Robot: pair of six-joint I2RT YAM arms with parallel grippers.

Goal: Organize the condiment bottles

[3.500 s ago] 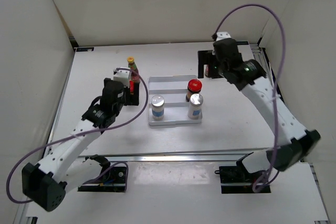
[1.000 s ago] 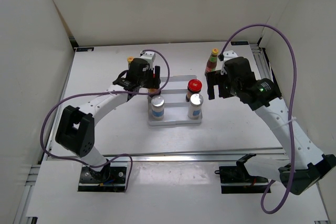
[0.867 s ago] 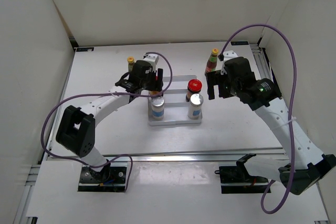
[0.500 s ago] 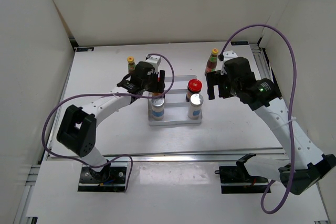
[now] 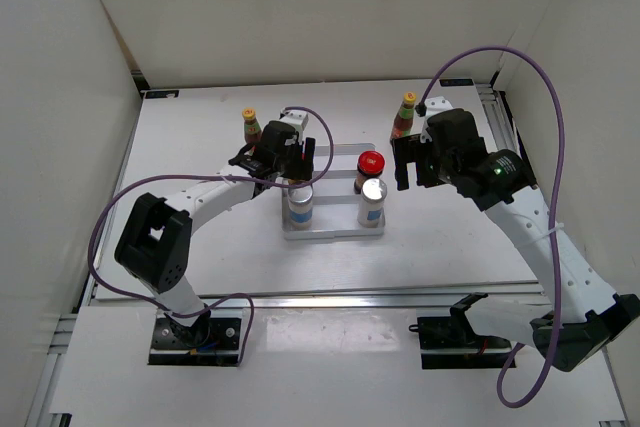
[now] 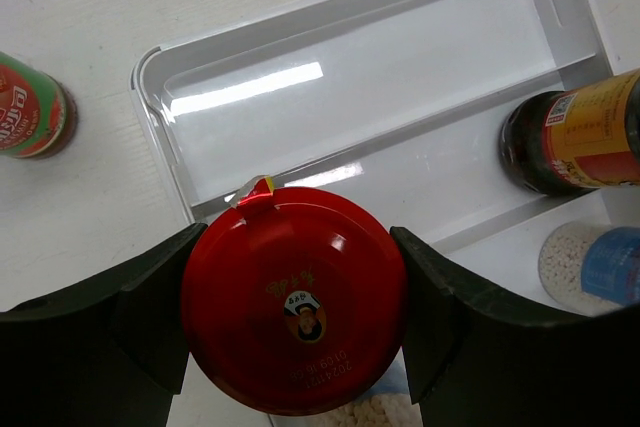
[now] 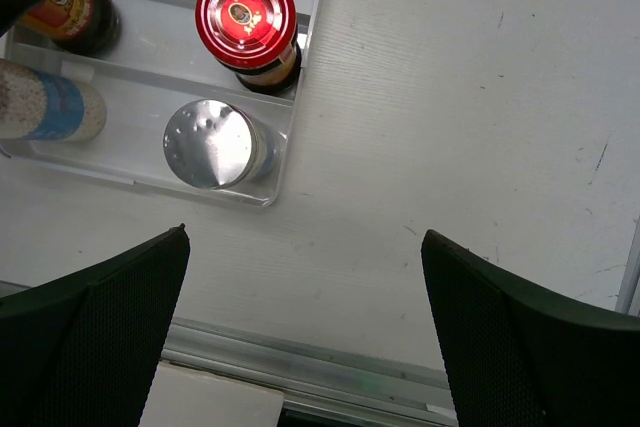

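A red-lidded jar [image 6: 293,299] was clamped in the left gripper [image 6: 295,287] above the left end of the white tray [image 6: 165,137]. The right gripper [image 7: 305,237] was seen spread wide and empty beside the tray.

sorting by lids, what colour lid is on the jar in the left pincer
Jar lid: glossy red, best in left wrist view.

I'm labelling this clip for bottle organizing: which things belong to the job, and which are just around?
Job: two slim dark-red yellow-capped sauce bottles; one squat red-lidded jar gripped by the left fingers, another standing free; two white silver-capped shakers.
Around: white ridged plastic tray; purple arm cables.
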